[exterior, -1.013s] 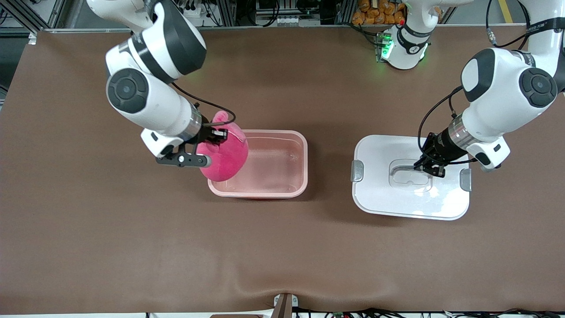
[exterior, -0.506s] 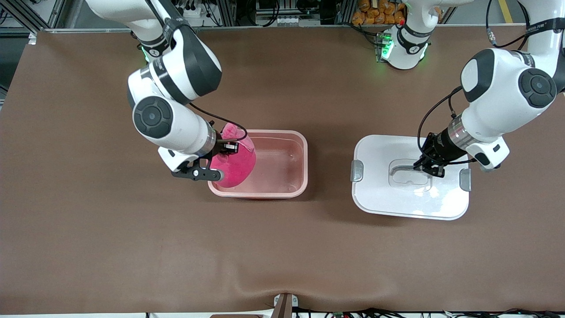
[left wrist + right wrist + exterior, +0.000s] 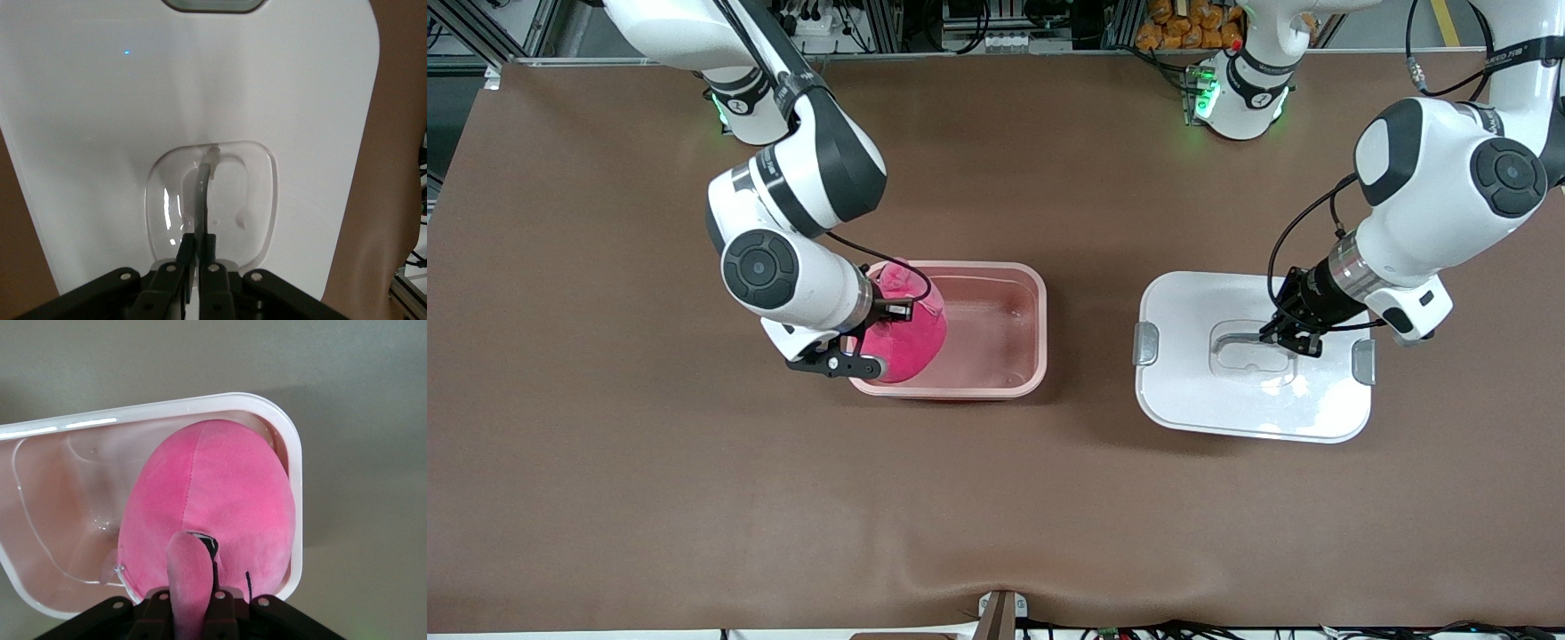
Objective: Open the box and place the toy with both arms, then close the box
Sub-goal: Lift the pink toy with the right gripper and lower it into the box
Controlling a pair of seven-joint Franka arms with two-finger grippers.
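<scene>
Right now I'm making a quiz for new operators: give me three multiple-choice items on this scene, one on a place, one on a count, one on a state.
1. Where is the toy?
A. On the lid
B. Held over the open box
C. On the bare table

2. How many grey clips show on the lid?
A. None
B. Two
C. Four

3. What is the left gripper doing?
A. Hanging open over the box
B. Shut on the lid's handle
C. Holding the toy

Key:
1 B, the right gripper grips the toy over the box.
2 B, one on each end of the lid.
3 B, the left gripper has its jaws pinching the handle.
</scene>
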